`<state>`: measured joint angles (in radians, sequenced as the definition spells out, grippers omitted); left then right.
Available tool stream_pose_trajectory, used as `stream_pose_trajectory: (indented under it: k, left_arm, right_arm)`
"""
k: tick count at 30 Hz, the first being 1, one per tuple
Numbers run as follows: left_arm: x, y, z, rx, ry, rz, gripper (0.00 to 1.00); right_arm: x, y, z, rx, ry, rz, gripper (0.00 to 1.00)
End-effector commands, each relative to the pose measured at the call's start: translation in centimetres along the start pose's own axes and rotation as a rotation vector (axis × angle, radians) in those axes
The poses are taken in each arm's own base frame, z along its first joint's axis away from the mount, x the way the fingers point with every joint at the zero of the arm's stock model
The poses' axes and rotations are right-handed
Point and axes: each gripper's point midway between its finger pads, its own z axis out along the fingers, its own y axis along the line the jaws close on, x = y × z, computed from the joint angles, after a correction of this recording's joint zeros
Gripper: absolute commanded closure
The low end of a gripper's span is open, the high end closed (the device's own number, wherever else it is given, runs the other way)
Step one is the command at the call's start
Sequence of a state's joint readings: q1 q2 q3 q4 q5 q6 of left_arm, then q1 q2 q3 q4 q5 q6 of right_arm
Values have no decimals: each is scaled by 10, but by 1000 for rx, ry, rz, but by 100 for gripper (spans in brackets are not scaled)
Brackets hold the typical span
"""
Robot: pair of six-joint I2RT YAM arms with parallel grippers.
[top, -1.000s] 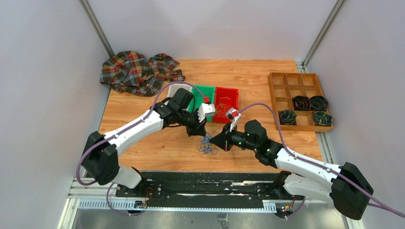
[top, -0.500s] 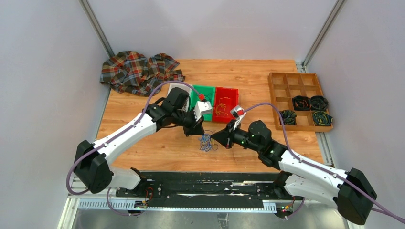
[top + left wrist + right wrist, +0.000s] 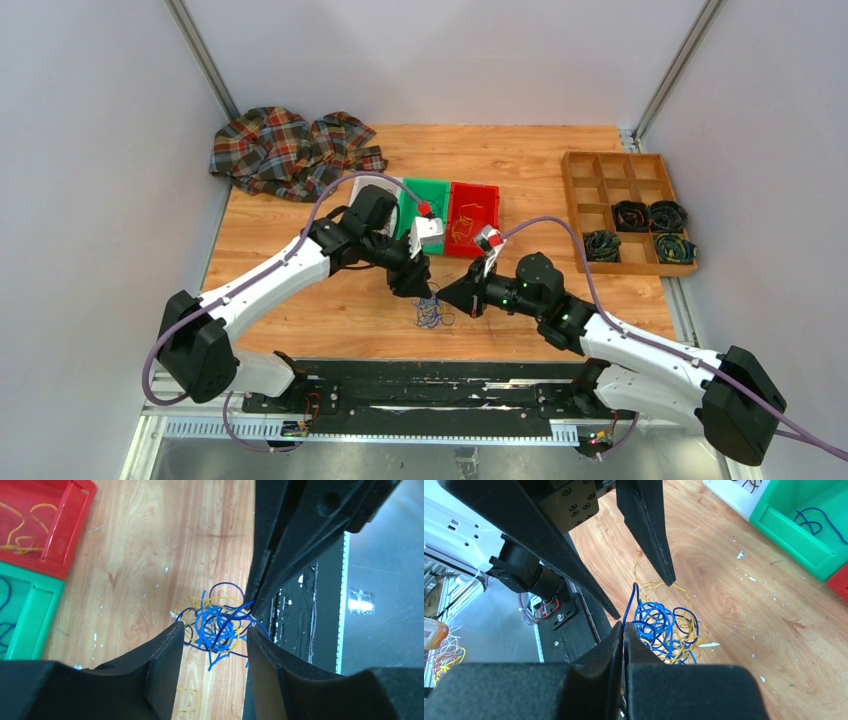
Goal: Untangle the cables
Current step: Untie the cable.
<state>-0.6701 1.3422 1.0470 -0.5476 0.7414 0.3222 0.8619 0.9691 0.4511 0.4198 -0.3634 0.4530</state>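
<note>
Two grippers attend one clump. Left gripper (image 3: pixel 214 645) is open, jaws apart and empty, poised over the cables (image 3: pixel 212 622), which hang above the bench (image 3: pixel 550 160) directly below and between its jaws. Right gripper (image 3: pixel 624 630), touching the clump's right side, is closed and appears to pinch one blue strand (image 3: pixel 631 602). Judgement: the left arm is better placed to clamp the clump, and the strand would draw out rightward.
</note>
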Motion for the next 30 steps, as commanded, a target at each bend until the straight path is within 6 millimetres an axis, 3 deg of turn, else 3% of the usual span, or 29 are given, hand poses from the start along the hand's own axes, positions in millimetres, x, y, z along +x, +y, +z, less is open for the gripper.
stream_pose_trajectory:
  k: [1,3,9,13,15,18,21,25,30]
  left_arm:
    - [-19,-15,-5,91,-39,98,45]
    - [-18,-16,-5,99,-31,120,49]
    - [-11,1,-2,22,10,162,87]
    - [-14,3,-3,0,7,124,94]
    - [-22,-4,-9,14,-11,126,89]
    - [-21,-25,-17,105,0,153,61]
    - [-10,-37,-22,173,29,208,46]
    - [2,-38,-19,193,56,243,42]
    - [-3,-16,-5,107,54,194,52]
  right_arm:
    - [-4,15,1,-59,5,-17,99]
    - [-3,17,2,-74,5,-18,99]
    - [0,21,3,-96,28,-15,99]
    - [-7,21,2,-82,4,-25,99]
    - [-10,22,1,-78,-5,-29,99]
    - [-12,22,0,-76,-6,-34,99]
    - [-11,24,1,-87,6,-35,99]
    - [-10,26,1,-99,17,-34,99]
    - [-12,30,2,-119,13,-34,99]
